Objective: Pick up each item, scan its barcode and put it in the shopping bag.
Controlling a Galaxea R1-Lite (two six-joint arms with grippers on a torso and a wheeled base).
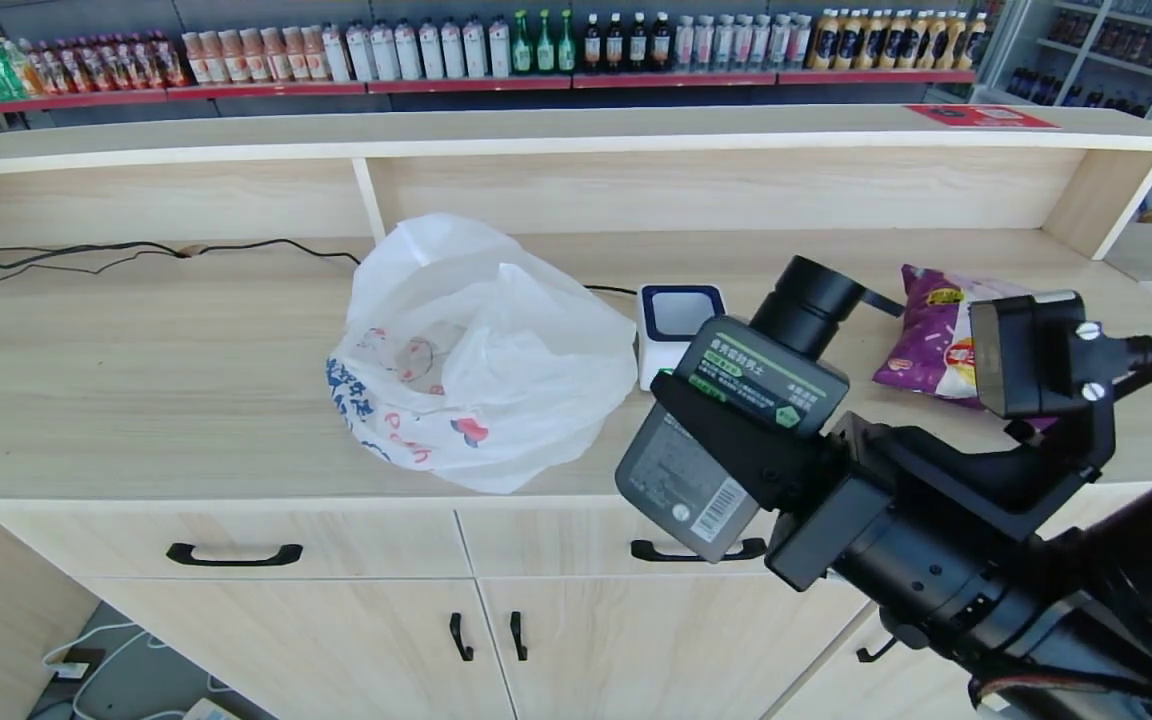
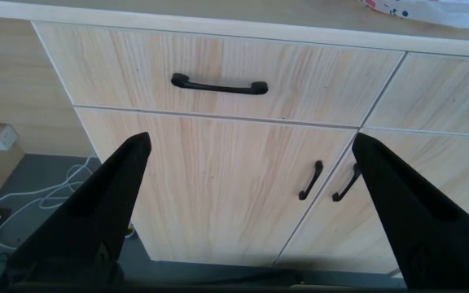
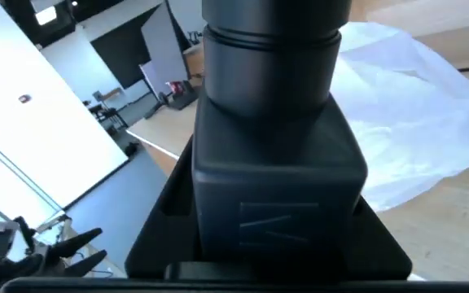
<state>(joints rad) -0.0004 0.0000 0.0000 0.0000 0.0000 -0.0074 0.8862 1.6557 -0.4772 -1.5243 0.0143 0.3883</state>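
Our right gripper (image 1: 736, 440) clamps the dark bottle (image 1: 761, 385), cap toward upper right; its barcode (image 1: 719, 510) faces us, scanner (image 1: 678, 315) just above; left gripper (image 2: 251, 142) gapes empty.

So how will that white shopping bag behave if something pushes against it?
The shopping bag looks thin and crumpled, so probably floppy and light. It lies loose on the counter, so a push from the bottle would likely slide or collapse it.

The shopping bag (image 1: 496, 350) is thin crinkled glossy plastic, the counter (image 1: 136, 370) matt wood-grain, the grey bottle (image 1: 676, 470) smooth matt plastic.
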